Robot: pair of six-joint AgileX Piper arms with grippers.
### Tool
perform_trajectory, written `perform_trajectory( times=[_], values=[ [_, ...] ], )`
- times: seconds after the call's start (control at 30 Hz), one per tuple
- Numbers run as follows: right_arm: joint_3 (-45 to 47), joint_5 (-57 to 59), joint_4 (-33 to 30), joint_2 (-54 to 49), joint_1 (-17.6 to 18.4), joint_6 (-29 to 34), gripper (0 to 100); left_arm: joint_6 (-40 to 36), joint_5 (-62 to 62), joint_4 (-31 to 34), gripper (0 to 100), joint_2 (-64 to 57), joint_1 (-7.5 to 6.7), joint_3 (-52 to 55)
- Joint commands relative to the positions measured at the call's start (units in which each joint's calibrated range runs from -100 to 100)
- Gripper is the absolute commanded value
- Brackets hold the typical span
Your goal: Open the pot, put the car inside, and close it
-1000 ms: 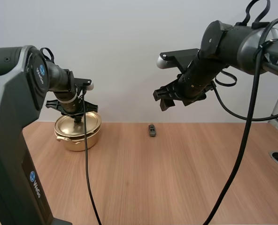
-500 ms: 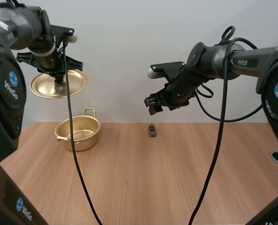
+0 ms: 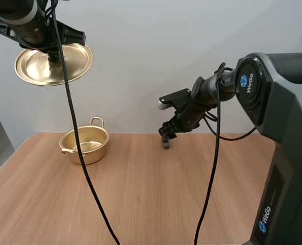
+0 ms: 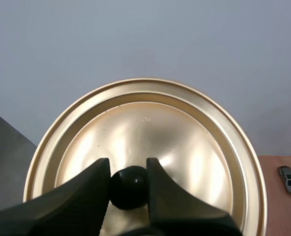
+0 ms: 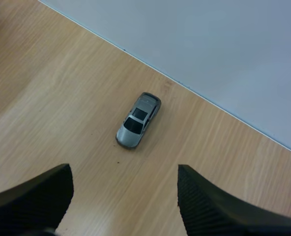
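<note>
Now your left gripper (image 3: 52,56), upper left of the high view, pinches the knob (image 4: 128,187) of one lid (image 3: 64,69). Your right gripper (image 5: 125,174) gapes wide over one car (image 5: 138,120). One pot (image 3: 84,144).

The right arm (image 3: 283,102) was matte dark grey, its thick links rounded, with a round blue WeGo badge (image 3: 244,80) at its 9 o'clock end and another toward 6 o'clock. The left tool (image 4: 128,167) and right tool (image 5: 122,172) had black wedge fingers, ribbed inside.
</note>
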Motion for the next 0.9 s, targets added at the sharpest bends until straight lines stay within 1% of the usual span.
perform_trajectory(
  times=[0.0, 0.17, 0.37, 0.53, 0.7, 0.87],
  values=[
    [-2.5, 0.9, 0.0, 1.8, 0.0, 0.0, 100, 0.0, 0.9, 0.0, 0, -0.2, 0.03, 0.0],
    [-9.2, 5.3, 1.3, 4.5, 0.5, 0.0, 100, 0.1, 3.6, 0.0, 0, 0.0, 0.03, 0.0],
    [-13.0, 6.0, 1.1, 7.2, 2.4, 0.0, 100, 0.1, 3.8, 0.0, 0, 0.0, 0.03, 0.0],
    [-15.3, 6.1, 1.1, 11.6, 3.0, 0.9, 100, 0.3, 4.2, 0.0, 0, 0.0, 0.03, 0.0],
    [-16.4, 3.3, -3.3, 15.2, 3.0, 4.1, 100, 1.1, 4.9, 0.0, 0, 0.0, 0.03, 0.0],
    [-16.4, 3.1, -3.6, 17.2, 3.0, 4.2, 100, 1.2, 4.9, 0.0, 0, 0.0, 0.03, 0.0]
  ],
)
